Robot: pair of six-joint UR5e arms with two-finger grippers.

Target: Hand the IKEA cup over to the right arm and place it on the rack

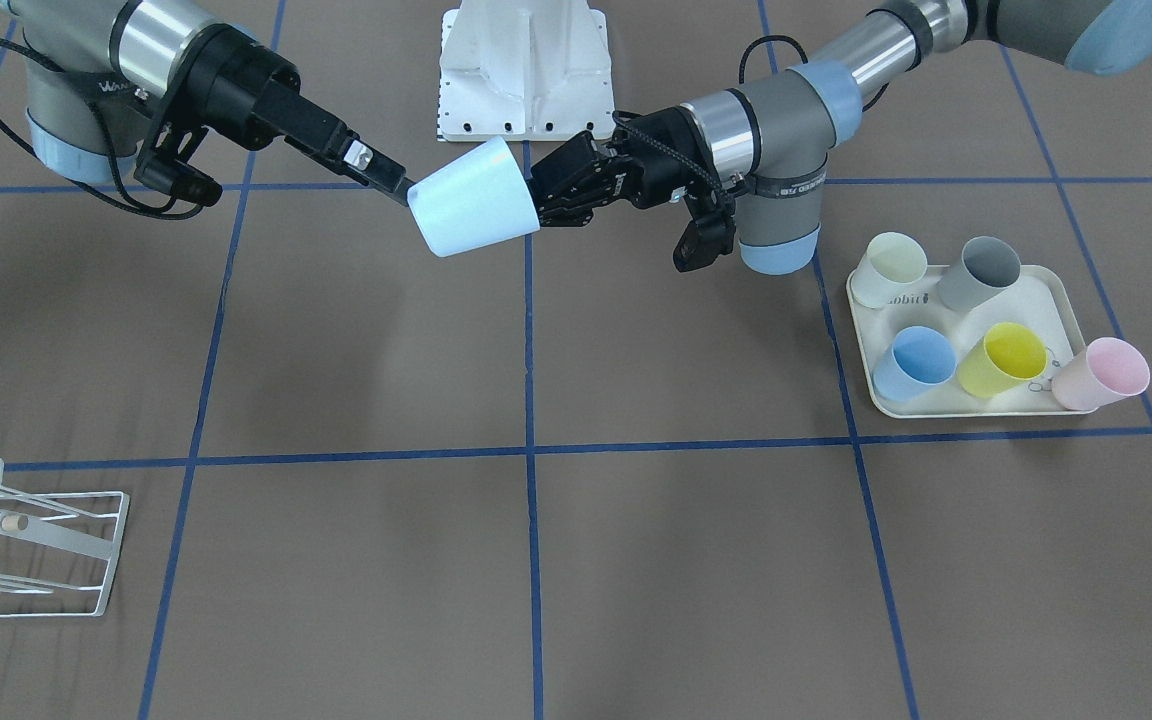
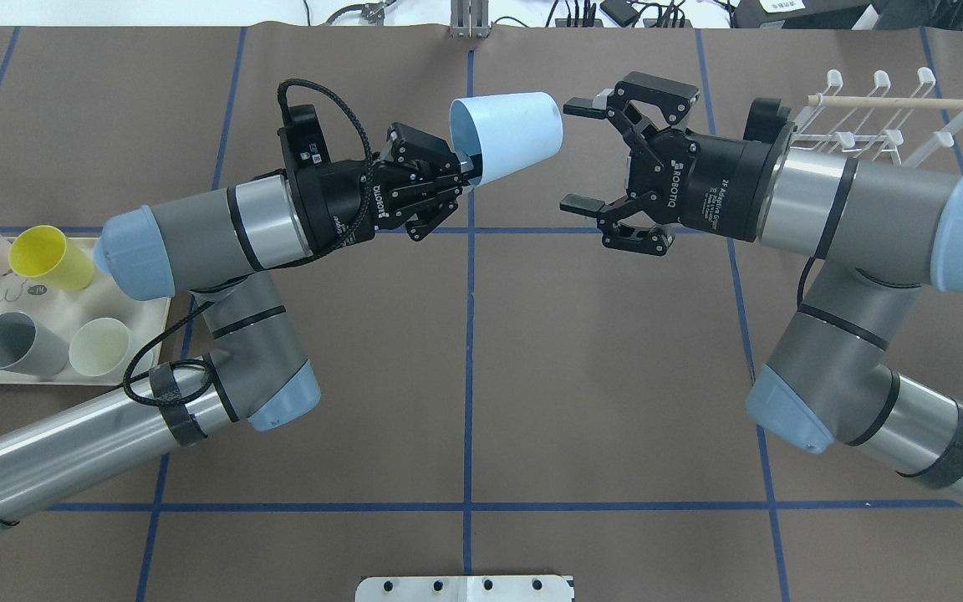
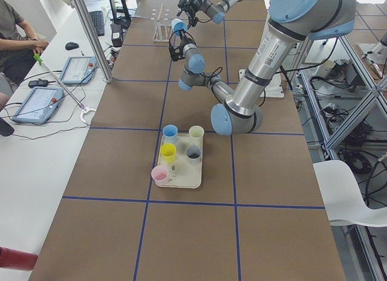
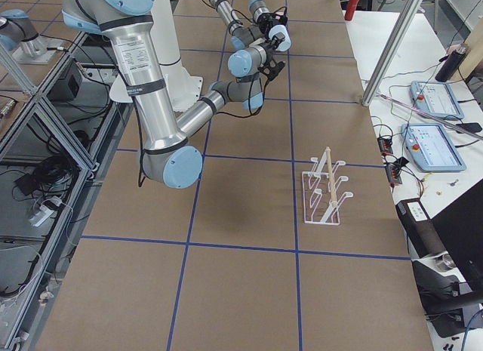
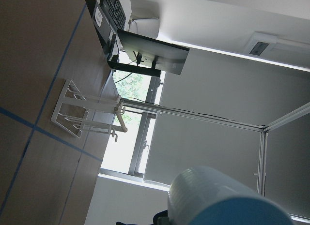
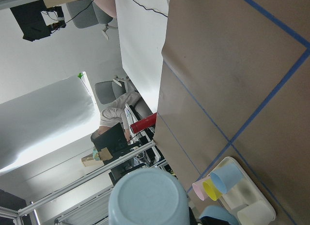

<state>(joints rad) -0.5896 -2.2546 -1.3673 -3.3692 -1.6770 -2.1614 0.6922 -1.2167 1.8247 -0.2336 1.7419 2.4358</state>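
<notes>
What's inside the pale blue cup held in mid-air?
One finger of the left gripper reaches in over the rim of the cup, pinching its wall. Nothing else shows near the mouth; the deeper interior is hidden in every view.

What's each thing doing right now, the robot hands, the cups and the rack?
Left gripper, fingers shut on the rim of the light blue cup.
Right gripper, open, facing that cup's base.
That cup, held in the air, on its side.
Rack, empty.
Spare cups, upright.
</notes>
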